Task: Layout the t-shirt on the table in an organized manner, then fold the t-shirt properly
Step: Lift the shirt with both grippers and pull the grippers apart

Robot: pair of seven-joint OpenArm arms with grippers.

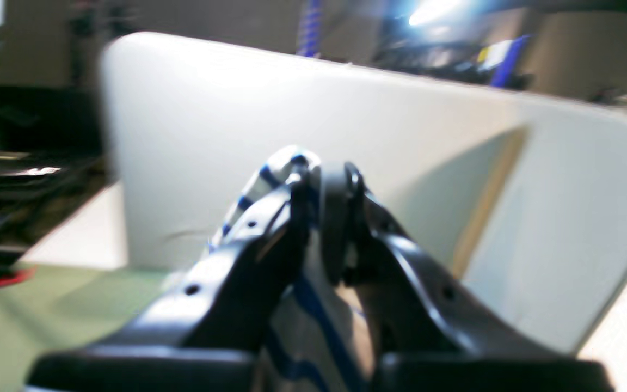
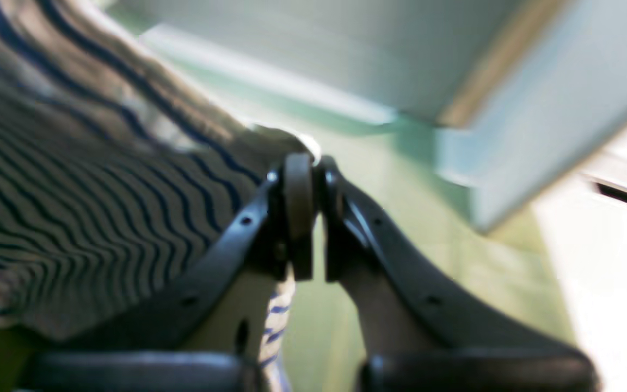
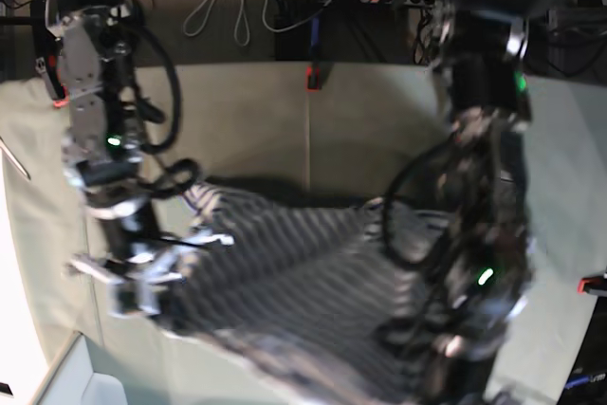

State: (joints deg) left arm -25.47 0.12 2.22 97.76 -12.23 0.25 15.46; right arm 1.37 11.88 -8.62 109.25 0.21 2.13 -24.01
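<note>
I see both arms high over the table (image 3: pixel 285 120), the striped t-shirt (image 3: pixel 303 282) stretched between them above the pale green cloth. My left gripper (image 1: pixel 321 179) is clenched on a bunched edge; my right gripper (image 2: pixel 305 179) pinches soft, wavy-striped fabric.
</note>
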